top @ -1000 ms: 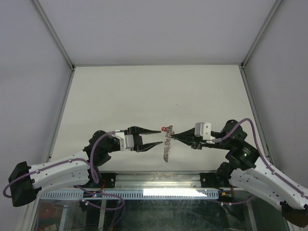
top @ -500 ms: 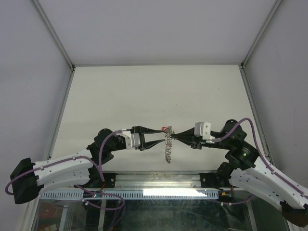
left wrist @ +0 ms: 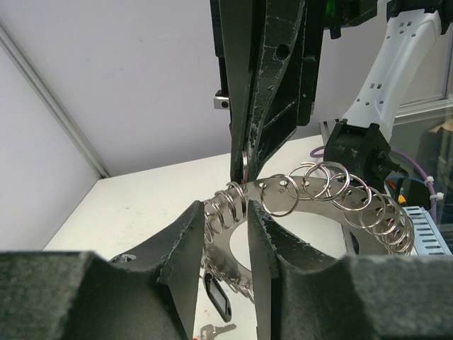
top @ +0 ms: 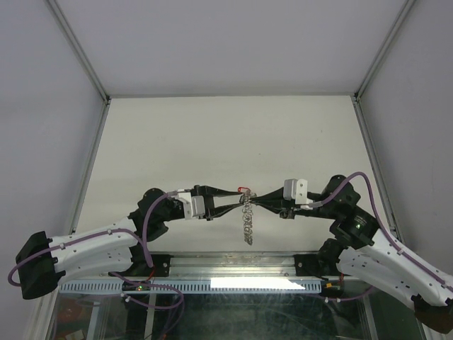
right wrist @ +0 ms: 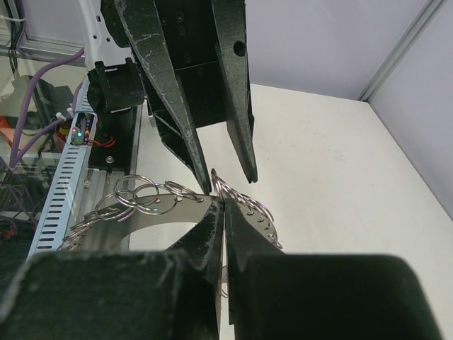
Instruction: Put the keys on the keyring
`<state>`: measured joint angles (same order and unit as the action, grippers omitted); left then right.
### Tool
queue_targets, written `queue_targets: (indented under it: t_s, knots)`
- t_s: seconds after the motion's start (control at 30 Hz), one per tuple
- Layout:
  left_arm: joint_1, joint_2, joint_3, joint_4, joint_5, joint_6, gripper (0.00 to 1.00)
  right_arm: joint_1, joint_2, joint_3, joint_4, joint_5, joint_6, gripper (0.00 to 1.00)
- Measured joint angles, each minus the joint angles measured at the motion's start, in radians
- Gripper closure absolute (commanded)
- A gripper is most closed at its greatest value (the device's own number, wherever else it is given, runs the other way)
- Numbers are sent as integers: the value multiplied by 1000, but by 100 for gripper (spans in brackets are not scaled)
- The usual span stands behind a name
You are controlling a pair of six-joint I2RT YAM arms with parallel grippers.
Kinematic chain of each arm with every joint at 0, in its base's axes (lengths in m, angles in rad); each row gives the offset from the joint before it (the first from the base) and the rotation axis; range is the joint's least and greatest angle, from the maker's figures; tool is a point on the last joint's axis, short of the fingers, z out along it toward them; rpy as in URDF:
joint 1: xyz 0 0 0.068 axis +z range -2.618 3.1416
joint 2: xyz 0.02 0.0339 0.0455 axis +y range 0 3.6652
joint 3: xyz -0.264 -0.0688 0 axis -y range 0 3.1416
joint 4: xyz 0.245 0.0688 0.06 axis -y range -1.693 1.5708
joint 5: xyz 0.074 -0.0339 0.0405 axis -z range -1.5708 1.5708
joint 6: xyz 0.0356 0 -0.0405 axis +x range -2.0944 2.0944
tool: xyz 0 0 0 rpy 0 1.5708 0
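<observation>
The keyring (top: 247, 223), a flat metal ring strung with many wire split rings, hangs edge-on above the table between both arms. My right gripper (top: 256, 202) is shut on its rim, and the right wrist view shows the pads (right wrist: 212, 227) pinching the keyring (right wrist: 163, 212). My left gripper (top: 241, 200) is open, with its fingers on either side of the keyring's (left wrist: 311, 205) far part and split rings in the gap (left wrist: 224, 207). The keys' red tag (top: 245, 189) shows at the ring's far end. In the left wrist view a black-headed key hangs below the ring, with the small key (left wrist: 212, 329) under it.
White walls with aluminium corner rails (top: 85, 64) enclose the pale table (top: 226, 134). A metal rail and a slotted cable duct (top: 212, 283) run along the near edge by the arm bases. The left arm's purple cable (top: 145, 227) loops over its wrist.
My left gripper has moved right up to the keyring and its fingers have narrowed around the ring's far part. The right gripper has kept its hold, and the ring has barely shifted.
</observation>
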<state>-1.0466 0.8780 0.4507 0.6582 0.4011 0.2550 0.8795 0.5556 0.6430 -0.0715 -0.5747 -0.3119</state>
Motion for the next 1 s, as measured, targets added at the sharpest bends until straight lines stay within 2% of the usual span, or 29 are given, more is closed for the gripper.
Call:
queue_targets:
  t_s: [0.53, 0.7, 1.0]
  knots:
    - [0, 19, 13, 14, 4, 3, 89, 0, 0, 0, 0, -8, 4, 100]
    - [0, 27, 31, 11, 13, 5, 100, 0, 0, 0, 0, -10, 7, 100]
    - [0, 52, 70, -34, 23, 19, 100, 0, -8, 0, -16, -9, -3, 100]
